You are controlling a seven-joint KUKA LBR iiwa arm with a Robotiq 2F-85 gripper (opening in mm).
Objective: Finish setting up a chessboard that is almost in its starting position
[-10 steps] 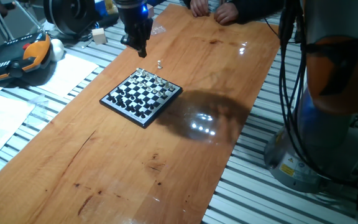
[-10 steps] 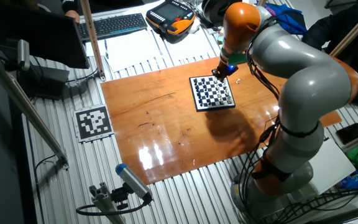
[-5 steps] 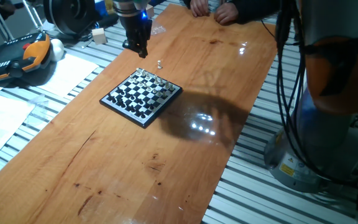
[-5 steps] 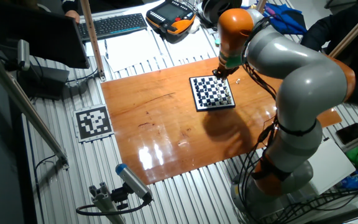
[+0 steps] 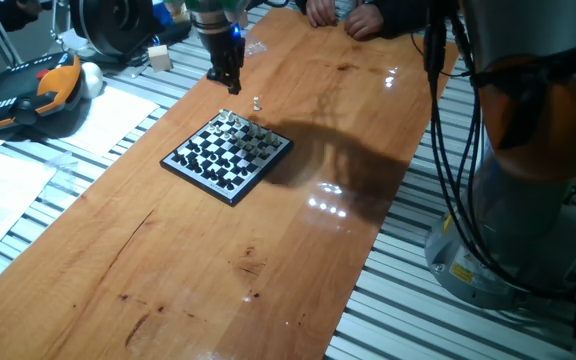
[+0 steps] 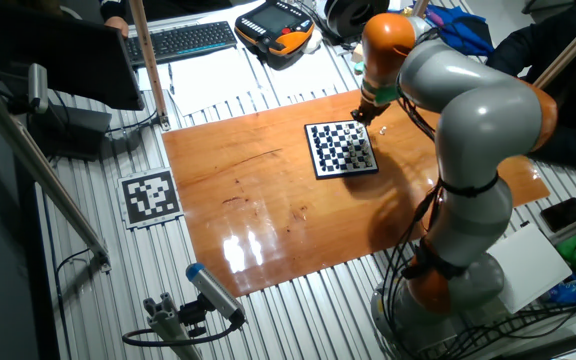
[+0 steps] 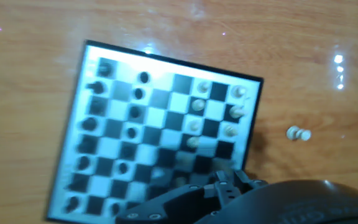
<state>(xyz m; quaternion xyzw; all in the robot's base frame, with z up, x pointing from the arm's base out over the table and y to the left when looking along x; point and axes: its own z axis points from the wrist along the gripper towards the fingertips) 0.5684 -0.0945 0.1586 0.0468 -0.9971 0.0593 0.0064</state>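
Observation:
The chessboard (image 5: 228,155) lies on the wooden table, black-rimmed, with tiny black and white pieces in rows; it also shows as the chessboard (image 6: 343,148) and, blurred, the chessboard (image 7: 160,130). One white piece (image 5: 257,103) lies on the wood just off the board's far side, the same piece (image 7: 299,132) on its side in the hand view. My gripper (image 5: 230,86) hangs above the table by the board's far corner, left of that piece. Its fingers come to a point and look shut, with nothing in them. In the other fixed view the gripper (image 6: 364,116) hovers at the board's far edge.
A person's hands (image 5: 343,18) rest at the table's far end. An orange-and-black pendant (image 5: 28,95) and papers (image 5: 98,120) lie left of the table. The arm's base and cables (image 5: 508,200) stand to the right. A keyboard (image 6: 183,40) sits beyond the table.
The arm's upper links have swung round and its shadow on the table has shifted. The gripper has stayed near the board's far corner, drifting slightly. The board and the loose piece have not moved.

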